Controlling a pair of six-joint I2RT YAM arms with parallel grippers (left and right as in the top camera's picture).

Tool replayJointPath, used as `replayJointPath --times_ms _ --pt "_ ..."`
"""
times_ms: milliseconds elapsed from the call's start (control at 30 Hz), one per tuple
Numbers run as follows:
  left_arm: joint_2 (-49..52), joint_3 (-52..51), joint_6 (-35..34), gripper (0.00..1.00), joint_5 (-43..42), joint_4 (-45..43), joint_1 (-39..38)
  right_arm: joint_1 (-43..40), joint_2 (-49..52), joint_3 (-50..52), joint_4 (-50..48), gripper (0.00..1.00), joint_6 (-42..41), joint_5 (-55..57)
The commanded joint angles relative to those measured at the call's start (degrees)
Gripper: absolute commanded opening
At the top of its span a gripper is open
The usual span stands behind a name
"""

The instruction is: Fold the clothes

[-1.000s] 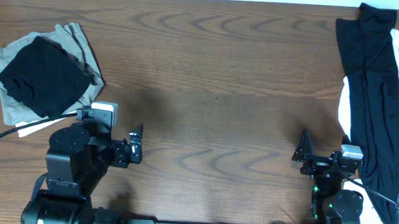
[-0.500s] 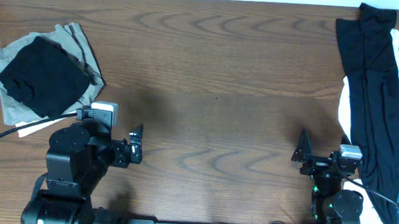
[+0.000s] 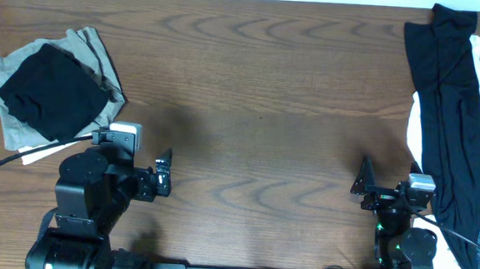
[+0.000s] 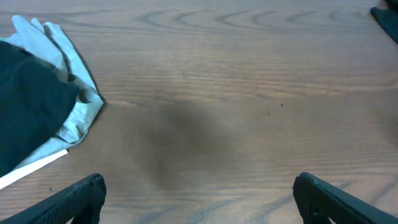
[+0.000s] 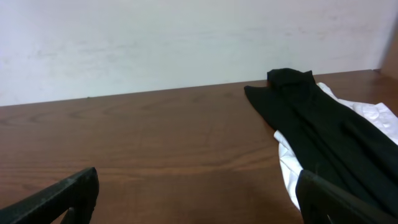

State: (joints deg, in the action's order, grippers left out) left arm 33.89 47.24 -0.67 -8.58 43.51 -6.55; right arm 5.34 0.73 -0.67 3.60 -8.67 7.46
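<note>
Folded clothes (image 3: pixel 55 94) sit stacked at left; an unfolded black-and-white heap (image 3: pixel 452 147) waits at right. The left hand (image 3: pixel 165 173) and right hand (image 3: pixel 361 177) hover, each spread apart and empty.

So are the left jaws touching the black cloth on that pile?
Apart. The overhead view shows bare table between the open left jaws and the black cloth; the left wrist view shows nothing between the jaws.

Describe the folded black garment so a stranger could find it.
On the left side of the wooden table sits a stack of clothes. The folded black garment lies on top of an olive-grey piece; unlike the long black garment sprawled at the right edge, it is compact.
</note>
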Motion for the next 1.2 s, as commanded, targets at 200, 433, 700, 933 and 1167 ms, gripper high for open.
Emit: replayJointPath --times_ms 200,433,700,933,1167 --pt "-4.9 -0.5 1.3 0.98 3.4 0.2 -0.1 -0.5 -0.5 0.3 0.0 0.99 0.6 -0.2" --pt "-15.1 -9.1 1.3 0.98 6.7 -0.7 -0.1 -0.5 -0.4 0.3 0.0 0.99 0.6 -0.2" --pt "-28.3 -28.6 1.3 0.98 6.7 -15.9 -0.1 -0.5 -0.4 0.3 0.0 0.99 0.6 -0.2" --pt "-33.7 -43.0 1.8 0.98 6.7 -35.4 -0.1 -0.5 -0.4 0.3 0.0 0.99 0.6 -0.2" --pt "-33.8 -47.0 3.0 0.98 7.4 -39.6 0.0 -0.5 -0.5 0.3 0.0 0.99 0.6 -0.2"
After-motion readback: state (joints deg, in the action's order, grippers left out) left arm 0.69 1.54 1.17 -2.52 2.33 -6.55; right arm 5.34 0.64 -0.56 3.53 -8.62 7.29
